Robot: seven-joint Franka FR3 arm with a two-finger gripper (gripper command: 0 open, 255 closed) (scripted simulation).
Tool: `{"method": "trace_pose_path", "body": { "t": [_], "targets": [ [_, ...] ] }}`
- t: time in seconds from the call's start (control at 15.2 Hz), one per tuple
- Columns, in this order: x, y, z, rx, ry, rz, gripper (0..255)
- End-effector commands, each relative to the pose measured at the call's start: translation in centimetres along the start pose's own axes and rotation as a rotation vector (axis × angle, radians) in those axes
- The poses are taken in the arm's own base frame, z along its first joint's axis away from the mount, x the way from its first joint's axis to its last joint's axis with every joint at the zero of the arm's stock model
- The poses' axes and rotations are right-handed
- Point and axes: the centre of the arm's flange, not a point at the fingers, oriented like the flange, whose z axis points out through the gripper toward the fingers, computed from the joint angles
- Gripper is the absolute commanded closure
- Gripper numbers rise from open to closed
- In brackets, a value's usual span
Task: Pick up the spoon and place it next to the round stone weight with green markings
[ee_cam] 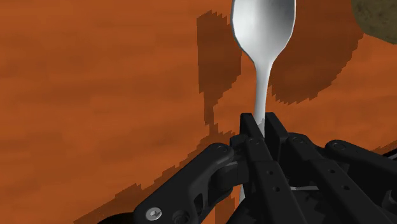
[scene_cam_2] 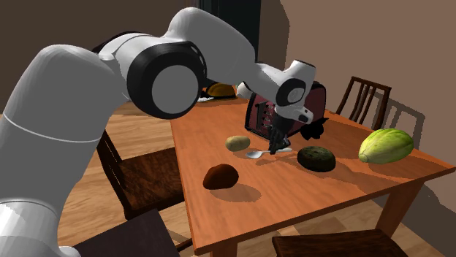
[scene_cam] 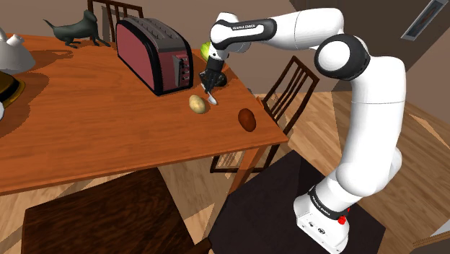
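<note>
Clamping the pale spoon (ee_cam: 262,25) by its handle, my black gripper (ee_cam: 259,122) hangs over the wooden table (ee_cam: 95,95). The dark round stone weight (scene_cam_2: 316,158) lies near the gripper.

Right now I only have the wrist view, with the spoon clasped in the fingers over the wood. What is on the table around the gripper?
Observer: In the second exterior view, the dark round weight sits just to that view's right of the gripper.
Operator: And on the other side of the spoon?
Observer: A tan potato lies to that view's left of the spoon, close to its bowl.
Operator: Anything tall nearby?
Observer: Yes. In the shoulder view a dark red toaster stands to that view's left of the gripper.
</note>
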Motion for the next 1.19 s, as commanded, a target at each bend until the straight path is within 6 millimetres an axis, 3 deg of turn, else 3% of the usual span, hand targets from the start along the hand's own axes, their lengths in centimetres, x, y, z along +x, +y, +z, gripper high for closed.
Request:
{"method": "trace_pose_path", "body": {
  "t": [0.0,0.26,0.33,0.66,0.92,1.12],
  "targets": [
    [0.0,0.0,0.1,0.0,0.0,0.0,255],
    [0.0,0.0,0.1,0.0,0.0,0.0,255],
    [0.0,0.0,0.1,0.0,0.0,0.0,0],
    [0.0,0.0,0.1,0.0,0.0,0.0,0],
    [0.0,0.0,-4.9,0.0,0.0,0.0,0],
    [0.0,0.0,-4.9,0.0,0.0,0.0,0]
  ]
}}
